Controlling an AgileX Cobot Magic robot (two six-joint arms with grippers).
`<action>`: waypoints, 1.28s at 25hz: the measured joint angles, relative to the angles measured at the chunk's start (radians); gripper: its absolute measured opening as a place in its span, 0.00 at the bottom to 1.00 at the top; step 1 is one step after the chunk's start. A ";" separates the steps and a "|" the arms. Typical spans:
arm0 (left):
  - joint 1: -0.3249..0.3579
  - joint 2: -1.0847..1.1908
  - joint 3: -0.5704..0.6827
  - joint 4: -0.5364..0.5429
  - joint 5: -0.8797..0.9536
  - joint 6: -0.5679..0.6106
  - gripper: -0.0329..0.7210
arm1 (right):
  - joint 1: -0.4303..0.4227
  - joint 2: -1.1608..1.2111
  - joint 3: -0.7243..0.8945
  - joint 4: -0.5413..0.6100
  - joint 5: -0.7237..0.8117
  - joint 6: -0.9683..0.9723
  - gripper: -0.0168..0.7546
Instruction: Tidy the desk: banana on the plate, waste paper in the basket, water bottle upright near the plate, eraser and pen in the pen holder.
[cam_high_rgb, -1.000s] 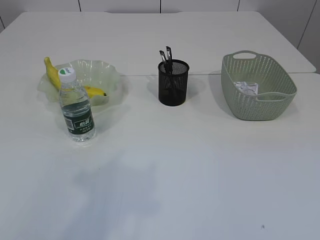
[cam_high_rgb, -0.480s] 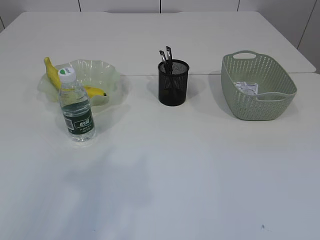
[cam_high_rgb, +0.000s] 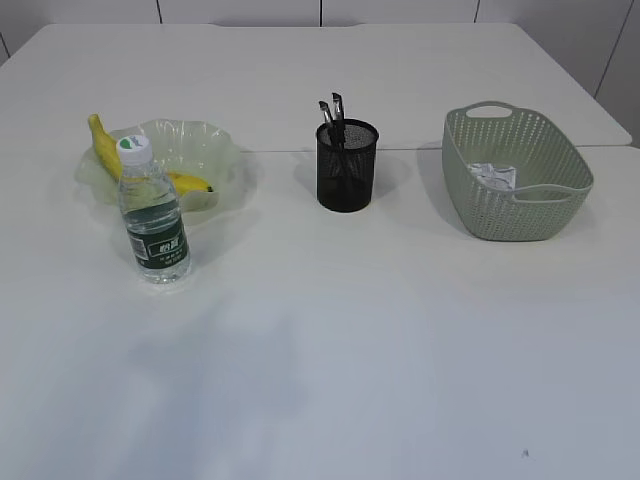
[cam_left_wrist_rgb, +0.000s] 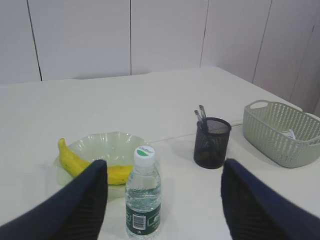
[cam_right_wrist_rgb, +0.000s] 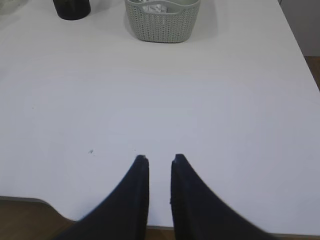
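The water bottle (cam_high_rgb: 155, 215) stands upright on the desk (cam_high_rgb: 400, 330), just in front of the plate (cam_high_rgb: 205, 150). The banana (cam_high_rgb: 105, 148) lies in the plate. Pens (cam_high_rgb: 332, 108) stick out of the pen holder (cam_high_rgb: 346, 165); the eraser is out of view. The waste paper (cam_high_rgb: 494, 176) lies in the basket (cam_high_rgb: 515, 205). Neither arm shows in the exterior view. In the left wrist view my left gripper (cam_left_wrist_rgb: 163, 165) is wide open and empty, drawn back from the water bottle (cam_left_wrist_rgb: 144, 195). My right gripper (cam_right_wrist_rgb: 158, 158) hovers over bare desk, its jaws slightly apart and empty.
A seam crosses the desk behind the pen holder. In the right wrist view the basket (cam_right_wrist_rgb: 162, 20) sits far ahead, and the desk's near edge lies right under the fingers (cam_right_wrist_rgb: 137, 200). White wall panels stand behind the desk.
Only a faint shadow on the near part of the desk shifts a little. Nothing on the desk has moved.
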 joint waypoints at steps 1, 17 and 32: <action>0.000 0.000 0.000 0.000 -0.013 0.000 0.70 | 0.000 0.000 0.000 0.000 0.000 0.000 0.18; -0.010 0.000 0.000 -0.491 0.108 0.437 0.70 | 0.000 0.000 0.002 0.000 0.000 0.000 0.18; -0.056 0.000 0.000 -1.336 0.552 1.272 0.70 | 0.000 0.000 0.002 0.000 0.000 0.000 0.18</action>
